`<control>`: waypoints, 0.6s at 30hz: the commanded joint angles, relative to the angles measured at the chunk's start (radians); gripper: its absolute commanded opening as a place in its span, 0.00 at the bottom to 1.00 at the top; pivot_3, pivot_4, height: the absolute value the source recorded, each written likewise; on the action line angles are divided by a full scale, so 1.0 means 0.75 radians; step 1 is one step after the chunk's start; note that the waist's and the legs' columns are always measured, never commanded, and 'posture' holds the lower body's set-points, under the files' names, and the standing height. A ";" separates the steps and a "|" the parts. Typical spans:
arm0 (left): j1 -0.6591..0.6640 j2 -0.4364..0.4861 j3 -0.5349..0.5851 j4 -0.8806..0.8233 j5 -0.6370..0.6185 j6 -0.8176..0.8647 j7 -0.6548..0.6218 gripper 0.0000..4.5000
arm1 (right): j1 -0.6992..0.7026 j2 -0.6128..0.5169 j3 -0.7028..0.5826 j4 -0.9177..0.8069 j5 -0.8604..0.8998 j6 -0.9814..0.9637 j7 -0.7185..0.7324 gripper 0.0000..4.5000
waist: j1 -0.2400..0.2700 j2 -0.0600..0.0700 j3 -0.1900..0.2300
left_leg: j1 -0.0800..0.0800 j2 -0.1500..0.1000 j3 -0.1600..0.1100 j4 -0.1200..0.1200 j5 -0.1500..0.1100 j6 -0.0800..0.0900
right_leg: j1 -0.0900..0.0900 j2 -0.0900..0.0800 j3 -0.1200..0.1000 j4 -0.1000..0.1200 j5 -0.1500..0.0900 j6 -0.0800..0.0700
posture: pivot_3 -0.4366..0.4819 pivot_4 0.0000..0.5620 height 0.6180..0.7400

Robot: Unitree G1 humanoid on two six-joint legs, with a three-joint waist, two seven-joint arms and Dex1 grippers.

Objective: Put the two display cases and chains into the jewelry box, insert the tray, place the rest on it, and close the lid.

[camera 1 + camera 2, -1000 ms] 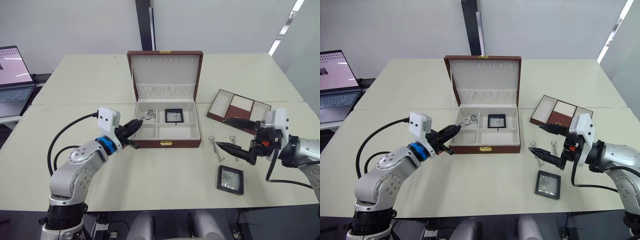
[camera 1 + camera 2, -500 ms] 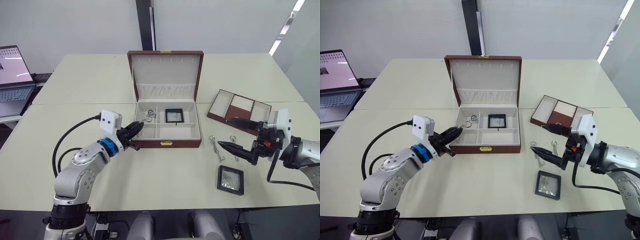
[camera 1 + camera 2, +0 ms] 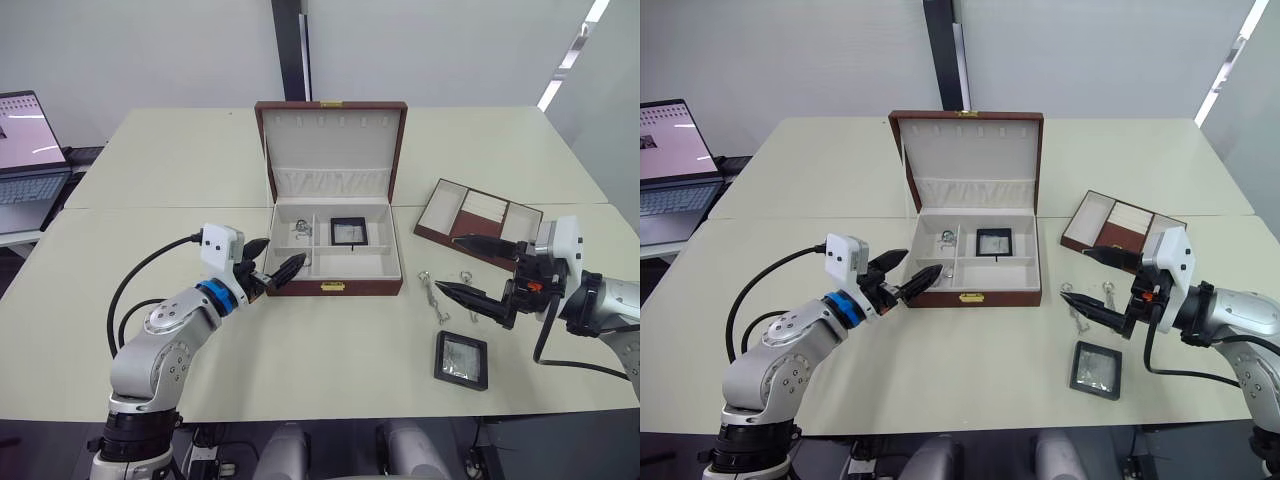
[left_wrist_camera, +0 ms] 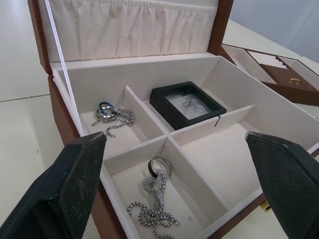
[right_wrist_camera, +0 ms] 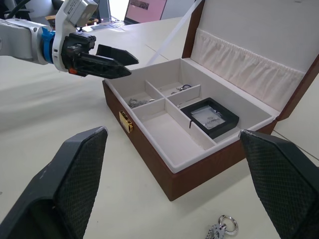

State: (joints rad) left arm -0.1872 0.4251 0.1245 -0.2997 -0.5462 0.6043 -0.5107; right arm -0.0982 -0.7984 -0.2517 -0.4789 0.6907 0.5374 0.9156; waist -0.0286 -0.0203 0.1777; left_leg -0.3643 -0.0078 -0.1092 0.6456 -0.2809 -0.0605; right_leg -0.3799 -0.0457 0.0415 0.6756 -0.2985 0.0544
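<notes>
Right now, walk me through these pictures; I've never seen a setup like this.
A two-armed robot works at a table. Two pictures come from cameras in its head, looking down; the other two come from a camera on each wrist.

The left gripper hangs open at the front left corner of the open jewelry box, holding nothing. The right gripper is open and empty too, above two chains on the table.

Inside the box lie one display case and two more chains. The second case and the tray lie on the table.
</notes>
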 commanded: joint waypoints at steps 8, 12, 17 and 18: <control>0.016 0.081 0.094 -0.056 -0.117 0.024 -0.115 0.99 | -0.006 -0.017 -0.043 0.033 0.012 -0.009 0.011 1.00 | -0.001 0.000 0.000 | 0.000 0.000 0.000 0.000 0.000 0.000 | 0.000 0.000 0.000 0.000 0.000 0.000 | 0.48 0.27 1.00; 0.081 0.273 0.264 0.012 -0.164 0.019 -0.263 0.99 | 0.050 -0.017 -0.100 0.167 -0.032 -0.055 0.028 1.00 | -0.003 -0.001 0.001 | 0.000 0.000 0.000 -0.001 0.000 0.000 | 0.000 0.000 0.000 0.000 0.000 0.000 | 0.48 0.27 1.00; 0.188 0.454 0.396 0.180 -0.086 -0.092 -0.385 0.99 | 0.086 -0.027 -0.169 0.381 -0.101 -0.139 0.054 1.00 | -0.003 0.001 0.002 | 0.001 0.001 0.001 -0.001 0.000 0.000 | -0.001 0.001 0.001 0.000 0.000 -0.001 | 0.48 0.27 1.00; 0.197 0.464 0.410 0.195 -0.083 -0.102 -0.391 0.99 | 0.087 -0.027 -0.178 0.409 -0.108 -0.151 0.058 1.00 | -0.003 0.001 0.002 | 0.001 0.000 0.002 -0.001 0.000 0.000 | -0.001 0.000 0.001 0.000 0.000 -0.001 | 0.48 0.27 1.00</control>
State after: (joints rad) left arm -0.0407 0.7625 0.4052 -0.1512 -0.6138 0.5575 -0.7821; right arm -0.0238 -0.8082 -0.3451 -0.1790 0.6135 0.4621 0.9462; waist -0.0309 -0.0198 0.1794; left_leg -0.3637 -0.0076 -0.1080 0.6450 -0.2810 -0.0604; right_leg -0.3805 -0.0456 0.0424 0.6756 -0.2988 0.0539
